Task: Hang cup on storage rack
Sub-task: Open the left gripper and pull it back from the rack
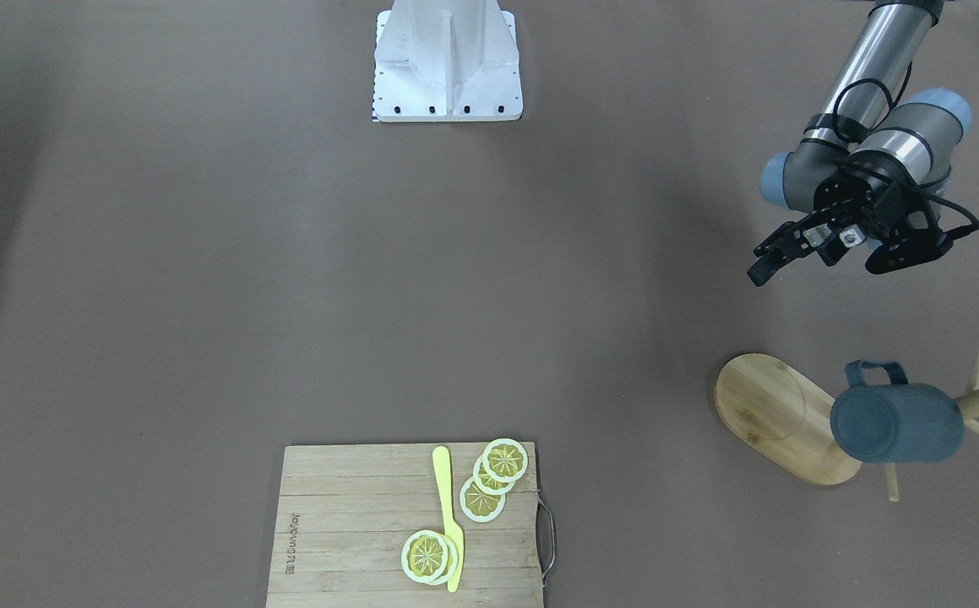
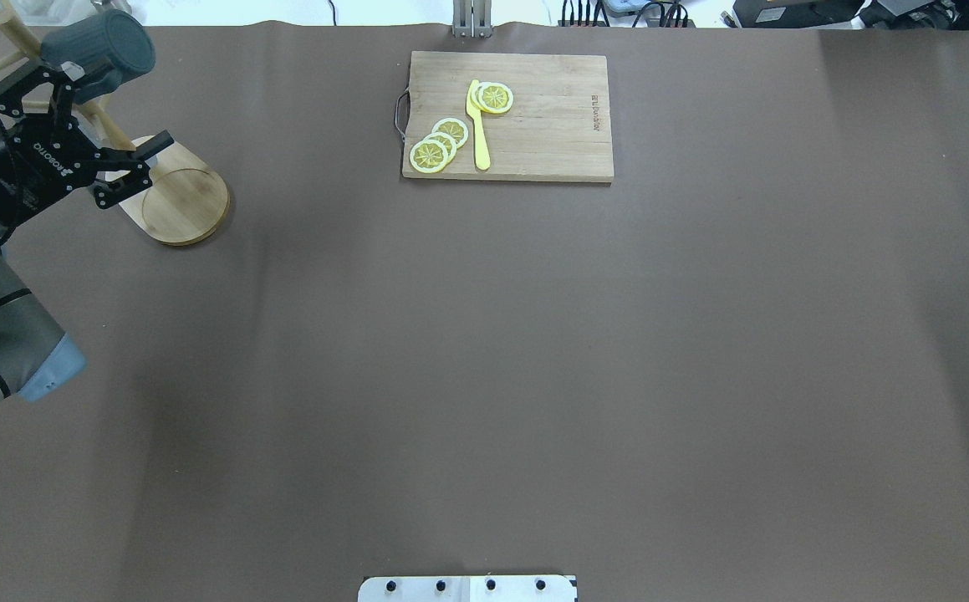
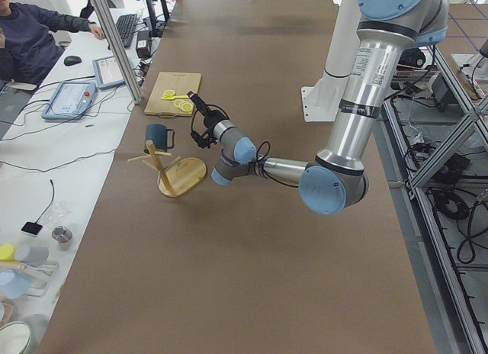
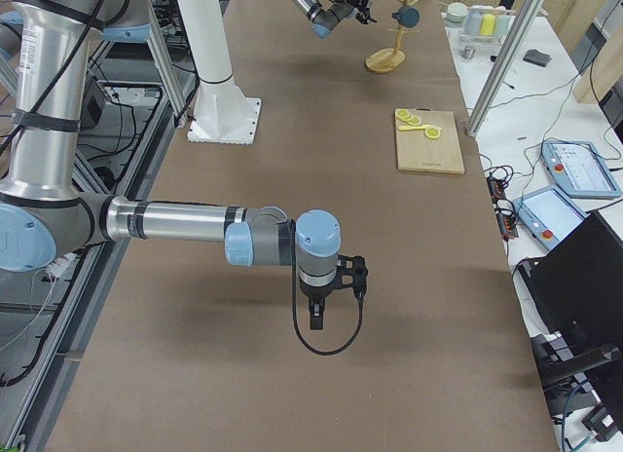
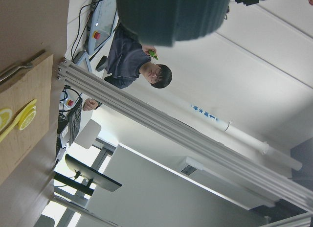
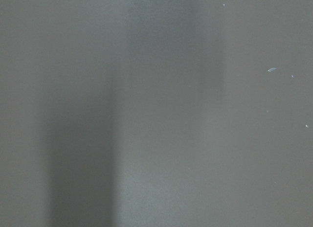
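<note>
**Q:** Where is the cup [image 1: 894,422]?

**A:** It sits on the rack [image 1: 768,405], lifted clear of the table [image 1: 286,295]. It lies on its side with its base turned away from the post and its handle free at the side. Which peg carries it cannot be made out.

**Q:** And the left tool [image 2: 83,117]?

**A:** It is released, with its jaws spread wide and nothing between them. It hovers just beside the rack on the robot's side, apart from the cup.

**Q:** The right tool [image 4: 316,320]?

**A:** It hangs pointing down over bare table, well apart from the rack. Whether it is released or clenched cannot be told.

**Q:** Anything else on the table?

**A:** A cutting board [image 1: 354,523] near the middle of the far edge carries lemon slices [image 1: 506,460] and a yellow knife [image 1: 447,507].
</note>
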Tool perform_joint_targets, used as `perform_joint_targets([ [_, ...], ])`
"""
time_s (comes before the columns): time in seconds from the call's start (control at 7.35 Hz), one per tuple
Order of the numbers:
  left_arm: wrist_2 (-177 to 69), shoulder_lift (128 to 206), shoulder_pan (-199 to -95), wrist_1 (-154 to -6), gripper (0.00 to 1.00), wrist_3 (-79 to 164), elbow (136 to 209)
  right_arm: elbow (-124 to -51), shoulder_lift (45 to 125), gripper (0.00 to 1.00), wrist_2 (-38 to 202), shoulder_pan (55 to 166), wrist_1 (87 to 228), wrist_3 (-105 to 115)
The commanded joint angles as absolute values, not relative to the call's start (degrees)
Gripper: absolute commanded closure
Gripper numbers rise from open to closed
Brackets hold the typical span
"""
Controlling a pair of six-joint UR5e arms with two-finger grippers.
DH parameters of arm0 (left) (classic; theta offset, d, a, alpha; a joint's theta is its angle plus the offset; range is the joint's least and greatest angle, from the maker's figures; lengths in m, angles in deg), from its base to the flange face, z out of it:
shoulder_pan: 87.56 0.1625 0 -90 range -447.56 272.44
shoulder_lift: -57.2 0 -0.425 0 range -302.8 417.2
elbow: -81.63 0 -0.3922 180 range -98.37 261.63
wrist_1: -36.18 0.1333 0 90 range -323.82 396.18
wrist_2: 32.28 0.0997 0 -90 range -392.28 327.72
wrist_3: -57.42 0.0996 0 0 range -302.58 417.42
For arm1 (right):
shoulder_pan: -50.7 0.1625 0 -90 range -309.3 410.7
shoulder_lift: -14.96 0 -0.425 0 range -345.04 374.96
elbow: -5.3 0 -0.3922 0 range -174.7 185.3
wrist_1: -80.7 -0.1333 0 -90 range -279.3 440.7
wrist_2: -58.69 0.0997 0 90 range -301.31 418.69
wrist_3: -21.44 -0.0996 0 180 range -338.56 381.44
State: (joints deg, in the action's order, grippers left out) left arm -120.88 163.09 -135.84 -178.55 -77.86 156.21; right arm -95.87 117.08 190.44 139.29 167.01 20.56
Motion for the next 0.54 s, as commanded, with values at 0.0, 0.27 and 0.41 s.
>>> perform_joint_targets([
  [0.0, -125.76, 161.28, -135.81, -178.53, 0.01, -62.89, 158.78, -95.86, 117.09, 0.00, 190.44, 139.30, 167.01, 20.56],
  [0.27, -128.42, 157.86, -135.81, -174.44, 0.01, -48.74, 163.70, -95.77, 117.09, 0.00, 190.44, 139.21, 167.01, 20.56],
  [0.41, -130.69, 157.67, -135.89, -171.44, 0.01, -38.31, 165.03, -95.77, 117.09, 0.00, 190.44, 139.21, 167.01, 20.56],
])
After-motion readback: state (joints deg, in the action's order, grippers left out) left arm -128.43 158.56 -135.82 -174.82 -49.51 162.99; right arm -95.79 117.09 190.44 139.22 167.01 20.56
